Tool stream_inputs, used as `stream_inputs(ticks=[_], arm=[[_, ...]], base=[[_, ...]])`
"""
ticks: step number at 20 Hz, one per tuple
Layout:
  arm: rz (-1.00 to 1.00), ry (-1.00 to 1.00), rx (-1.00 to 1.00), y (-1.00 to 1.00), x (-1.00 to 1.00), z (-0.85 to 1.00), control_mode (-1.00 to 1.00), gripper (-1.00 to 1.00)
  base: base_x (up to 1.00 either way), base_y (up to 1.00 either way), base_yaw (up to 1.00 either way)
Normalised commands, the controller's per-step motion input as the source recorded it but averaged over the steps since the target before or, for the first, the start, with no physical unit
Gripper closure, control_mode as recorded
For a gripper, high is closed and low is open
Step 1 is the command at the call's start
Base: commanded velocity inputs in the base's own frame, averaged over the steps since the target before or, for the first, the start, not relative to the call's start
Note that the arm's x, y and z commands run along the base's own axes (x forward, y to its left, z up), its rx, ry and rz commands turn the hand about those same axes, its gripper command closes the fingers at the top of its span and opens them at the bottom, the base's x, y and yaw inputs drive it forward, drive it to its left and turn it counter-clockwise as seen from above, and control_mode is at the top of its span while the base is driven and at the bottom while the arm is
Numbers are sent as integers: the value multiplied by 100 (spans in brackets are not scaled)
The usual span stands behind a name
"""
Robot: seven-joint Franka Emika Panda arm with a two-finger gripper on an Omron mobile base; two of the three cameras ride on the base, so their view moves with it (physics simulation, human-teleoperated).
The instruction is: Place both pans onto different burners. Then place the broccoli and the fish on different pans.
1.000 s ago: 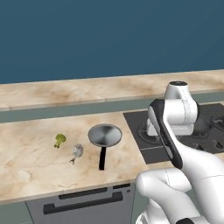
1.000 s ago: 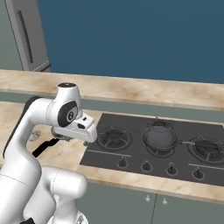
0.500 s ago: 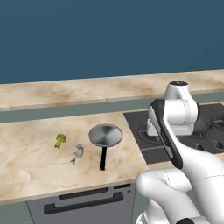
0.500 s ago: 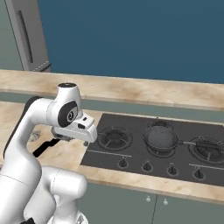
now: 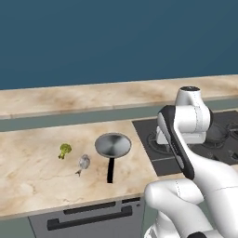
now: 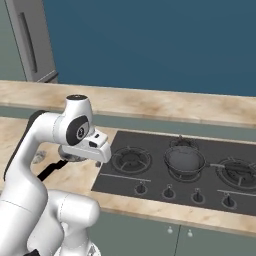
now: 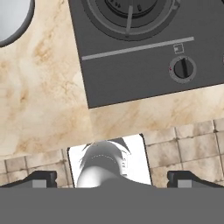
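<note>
Shiny grey pan (image 5: 113,145) showing a black handle, green broccoli (image 5: 65,149), silvery fish (image 5: 84,161), beige marbled worktop (image 5: 37,172), dark grey cooktop (image 6: 150,180)

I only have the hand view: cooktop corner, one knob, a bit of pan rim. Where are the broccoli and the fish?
Observer: Both lie on the counter left of the silver pan; the broccoli is farther left, the fish nearer the pan.
Operator: Is the second pan on the counter too?
Observer: No, the second pan already sits on the middle front burner.
Operator: Which way does the silver pan's handle point?
Observer: Its black handle points toward the counter's front edge.
</note>
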Motion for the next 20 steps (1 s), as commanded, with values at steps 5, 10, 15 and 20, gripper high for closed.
stream_inputs(ticks=[5,10,15,20], arm=[[0,0,0,0,0,0,100,-100],[0,0,0,0,0,0,100,-100],[0,0,0,0,0,0,100,-100],[0,0,0,0,0,0,100,-100]], base=[[36,8,0],[19,2,-7],[19,4,-15],[17,1,-12]])
